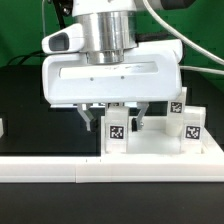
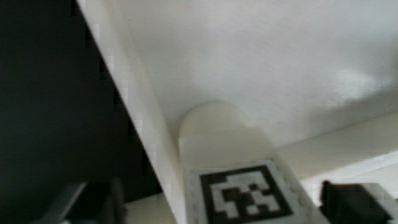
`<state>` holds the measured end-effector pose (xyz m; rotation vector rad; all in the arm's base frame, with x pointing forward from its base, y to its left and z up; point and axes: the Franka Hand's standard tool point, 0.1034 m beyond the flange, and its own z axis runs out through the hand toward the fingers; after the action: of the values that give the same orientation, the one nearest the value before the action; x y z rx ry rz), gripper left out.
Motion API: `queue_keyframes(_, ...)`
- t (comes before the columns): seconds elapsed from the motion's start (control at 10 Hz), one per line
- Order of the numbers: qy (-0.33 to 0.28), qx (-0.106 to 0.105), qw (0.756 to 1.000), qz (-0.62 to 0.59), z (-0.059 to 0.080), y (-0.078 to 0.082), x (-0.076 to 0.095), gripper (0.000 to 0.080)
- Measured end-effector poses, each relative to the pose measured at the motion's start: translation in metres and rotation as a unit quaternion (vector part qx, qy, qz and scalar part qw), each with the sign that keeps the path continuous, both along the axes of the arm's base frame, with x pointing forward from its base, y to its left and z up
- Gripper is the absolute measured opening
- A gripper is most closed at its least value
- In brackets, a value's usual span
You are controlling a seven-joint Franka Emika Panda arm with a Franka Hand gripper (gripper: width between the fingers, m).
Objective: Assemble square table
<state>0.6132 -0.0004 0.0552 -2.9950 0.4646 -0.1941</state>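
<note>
In the exterior view we saw the arm's white wrist housing filling the middle of the picture, with the gripper reaching down from it over the black table. Its two grey fingers stood apart on either side of a white leg block with a black-and-white tag on its face. The fingers were not touching the block, only flanking it. The block stood upright on the square table top, which lay near the long white border rail running along the front. Toward the exterior view's right, two more tagged leg blocks stood on the same top. In the wrist view we saw the leg block between the dark fingertips, its tag facing the camera, with a narrow gap visible on each side of it. Behind it lay the pale surface of the top, beside the dark table.
</note>
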Motion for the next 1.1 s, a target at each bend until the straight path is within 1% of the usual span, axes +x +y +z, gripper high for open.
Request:
queue_keyframes(0.1,0.003,0.006,0.999,-0.041,0.000,0.000,0.000,0.0387)
queue_keyframes(0.2,0.006,0.010,0.997,-0.070,0.000,0.000,0.000,0.0387)
queue_keyframes(0.3,0.011,0.019,0.992,-0.128,0.000,0.000,0.000,0.0284)
queue_keyframes(0.6,0.018,0.032,0.976,-0.216,0.000,0.001,0.000,0.0284)
queue_keyframes(0.7,0.022,0.038,0.965,-0.258,0.000,0.001,0.000,0.0284)
queue_keyframes(0.8,0.033,0.045,0.944,-0.324,-0.001,0.006,0.003,0.0284)
queue_keyframes(0.9,0.057,0.051,0.919,-0.387,-0.002,0.010,0.005,0.0284)
queue_keyframes(1.0,0.079,0.056,0.889,-0.447,-0.003,0.010,0.010,0.0282)
queue_keyframes(1.1,0.100,0.060,0.855,-0.505,-0.004,0.009,0.010,0.0282)
